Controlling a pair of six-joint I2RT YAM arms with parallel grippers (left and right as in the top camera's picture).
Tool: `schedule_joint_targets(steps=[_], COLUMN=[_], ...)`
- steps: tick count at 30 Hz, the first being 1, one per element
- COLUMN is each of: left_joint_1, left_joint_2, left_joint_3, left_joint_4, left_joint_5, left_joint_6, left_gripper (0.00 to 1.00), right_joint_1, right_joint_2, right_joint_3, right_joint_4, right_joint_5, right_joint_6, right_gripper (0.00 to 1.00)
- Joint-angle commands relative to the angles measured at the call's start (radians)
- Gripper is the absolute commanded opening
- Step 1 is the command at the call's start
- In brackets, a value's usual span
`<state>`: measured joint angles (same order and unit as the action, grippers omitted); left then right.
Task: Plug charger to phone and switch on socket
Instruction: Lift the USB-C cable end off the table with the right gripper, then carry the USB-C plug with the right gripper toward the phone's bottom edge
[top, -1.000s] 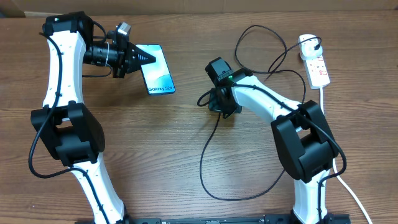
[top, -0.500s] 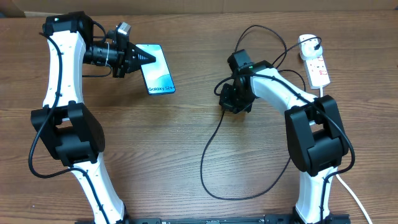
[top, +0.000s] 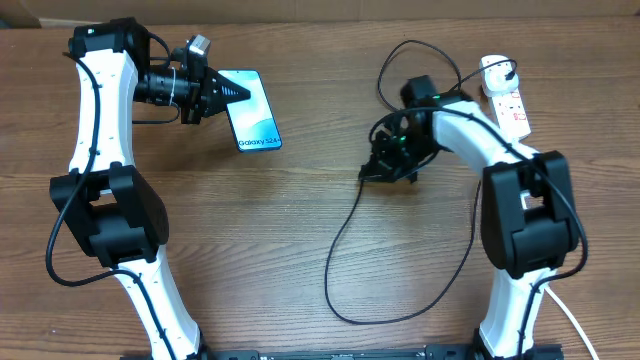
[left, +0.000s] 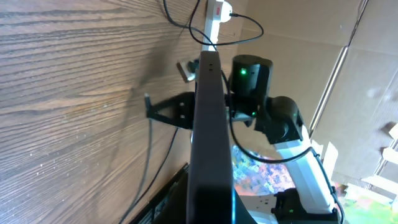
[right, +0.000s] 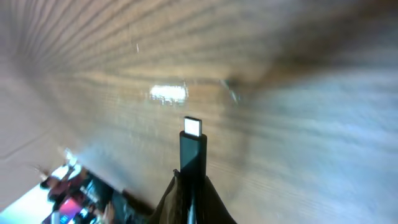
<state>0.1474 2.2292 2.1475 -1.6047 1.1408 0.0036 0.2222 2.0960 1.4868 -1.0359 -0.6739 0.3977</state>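
The wood-grain counter (top: 250, 230) fills the overhead view. The charger (top: 326, 272) loops in a long black curve across its right half, its plug end at the white socket (top: 511, 104) in the upper right corner. The phone (top: 255, 112), screen lit blue, sits in the upper left, and the left end effector (top: 232, 93) is clamped on its left long edge. Right of centre, the right end effector (top: 383, 168) is closed on the charger's connector tip (right: 193, 144), which sticks out past its fingers, above the wood.
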Motion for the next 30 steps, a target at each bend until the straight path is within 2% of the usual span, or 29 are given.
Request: schedule_joint_targets(steps=[1, 5, 11, 16, 21, 30], left_joint_1=[-0.004, -0.008, -0.042, -0.072, -0.104, -0.161], left_joint_2=[-0.026, -0.026, -0.026, -0.026, -0.026, -0.026], left_joint_3=[0.015, 0.015, 0.015, 0.015, 0.015, 0.015], left_joint_4=[0.003, 0.016, 0.095, 0.187, 0.285, 0.355], left_joint_5=[0.062, 0.065, 0.066, 0.120, 0.142, 0.161], left_joint_6=[0.016, -0.002, -0.112, -0.216, -0.375, -0.516], left_gripper=[0.05, 0.04, 0.04, 0.04, 0.04, 0.04], right_joint_1=[-0.030, -0.039, -0.027, -0.007, 0.013, 0.019], right_joint_2=[-0.119, -0.200, -0.317, -0.363, -0.372, -0.372], right_joint_3=[0.007, 0.007, 0.007, 0.007, 0.007, 0.007], right_joint_4=[-0.060, -0.135, -0.208, -0.259, -0.300, -0.294], right_joint_5=[-0.069, -0.090, -0.134, -0.288, -0.466, -0.555], right_joint_6=[-0.127, -0.208, -0.266, -0.388, -0.510, -0.530], right_gripper=[0.04, 0.04, 0.04, 0.04, 0.04, 0.04])
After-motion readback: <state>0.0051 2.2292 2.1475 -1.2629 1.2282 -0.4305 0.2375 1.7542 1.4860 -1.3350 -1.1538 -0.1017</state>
